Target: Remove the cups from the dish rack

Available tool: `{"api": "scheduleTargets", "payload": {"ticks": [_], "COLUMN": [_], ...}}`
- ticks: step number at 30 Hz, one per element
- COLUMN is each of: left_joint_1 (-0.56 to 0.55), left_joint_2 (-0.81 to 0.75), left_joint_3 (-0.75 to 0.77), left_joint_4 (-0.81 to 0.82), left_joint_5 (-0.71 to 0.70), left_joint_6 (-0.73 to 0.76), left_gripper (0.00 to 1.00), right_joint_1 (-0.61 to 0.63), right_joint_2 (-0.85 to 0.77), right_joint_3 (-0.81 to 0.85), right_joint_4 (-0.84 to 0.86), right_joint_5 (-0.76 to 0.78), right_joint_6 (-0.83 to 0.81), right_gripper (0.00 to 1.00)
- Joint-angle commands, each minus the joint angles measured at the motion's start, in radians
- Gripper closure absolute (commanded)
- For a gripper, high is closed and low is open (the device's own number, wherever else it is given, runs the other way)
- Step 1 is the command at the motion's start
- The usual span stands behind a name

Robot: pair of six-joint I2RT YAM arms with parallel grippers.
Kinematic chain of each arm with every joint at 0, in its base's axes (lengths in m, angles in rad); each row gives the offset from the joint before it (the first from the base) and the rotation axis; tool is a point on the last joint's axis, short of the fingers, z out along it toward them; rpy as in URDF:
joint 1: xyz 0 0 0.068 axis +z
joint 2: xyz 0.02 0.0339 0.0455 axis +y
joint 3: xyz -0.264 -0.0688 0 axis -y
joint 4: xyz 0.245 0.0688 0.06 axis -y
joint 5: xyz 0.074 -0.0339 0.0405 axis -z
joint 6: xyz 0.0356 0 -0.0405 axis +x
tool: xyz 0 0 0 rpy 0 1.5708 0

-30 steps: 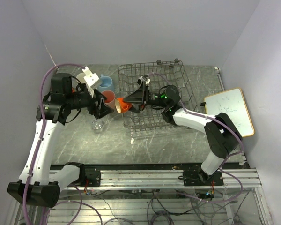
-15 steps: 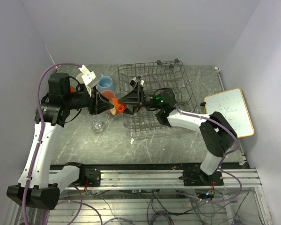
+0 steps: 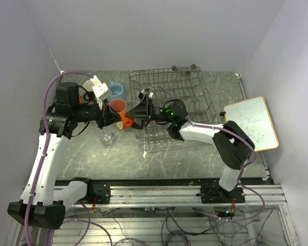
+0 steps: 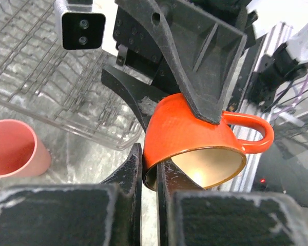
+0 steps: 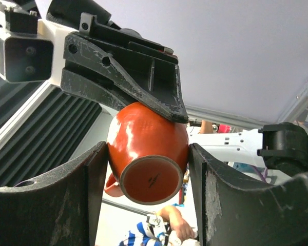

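Left wrist: my left claw (image 4: 150,169) is pinched shut on the orange mug (image 4: 187,130), at its rim. My right claw (image 5: 146,164), half-spread, seemingly clasps its body.

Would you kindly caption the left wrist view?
Handover: left hand pinches the orange ceramic mug by its rim while right hand clamps its body, beside the grey wire dish rack.

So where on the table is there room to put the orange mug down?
Bare table lies in front, between the clear glass, the dish rack and the near edge. Left of the rack is crowded: light blue mug, pink tumbler.
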Motion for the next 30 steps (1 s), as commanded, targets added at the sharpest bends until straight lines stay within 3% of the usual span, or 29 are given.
{"api": "scheduleTargets", "payload": {"ticks": [1, 7, 12, 19, 30], "left_joint_1": [0.0, 0.001, 0.0, -0.084, -0.215], "left_joint_2": [0.018, 0.079, 0.113, 0.202, 0.414], "left_joint_3": [-0.019, -0.04, -0.077, -0.114, -0.099], "left_joint_4": [-0.167, -0.291, -0.276, -0.202, -0.07], "left_joint_5": [-0.183, -0.411, -0.514, -0.652, -0.829], "left_joint_6": [0.169, 0.295, 0.295, 0.263, 0.288], "left_gripper": [0.93, 0.93, 0.93, 0.93, 0.93], "right_joint_1": [-0.054, -0.16, -0.244, -0.403, -0.515], "right_joint_2": [-0.034, -0.135, -0.203, -0.315, -0.434], "right_joint_3": [-0.045, -0.034, 0.044, 0.017, 0.022], "right_joint_4": [-0.074, -0.601, -1.044, -1.259, -1.492], "right_joint_5": [-0.008, -0.007, 0.081, 0.168, 0.272], "right_joint_6": [-0.069, -0.404, -0.712, -0.89, -1.058], "right_gripper": [0.39, 0.01, 0.0, 0.0, 0.0]}}
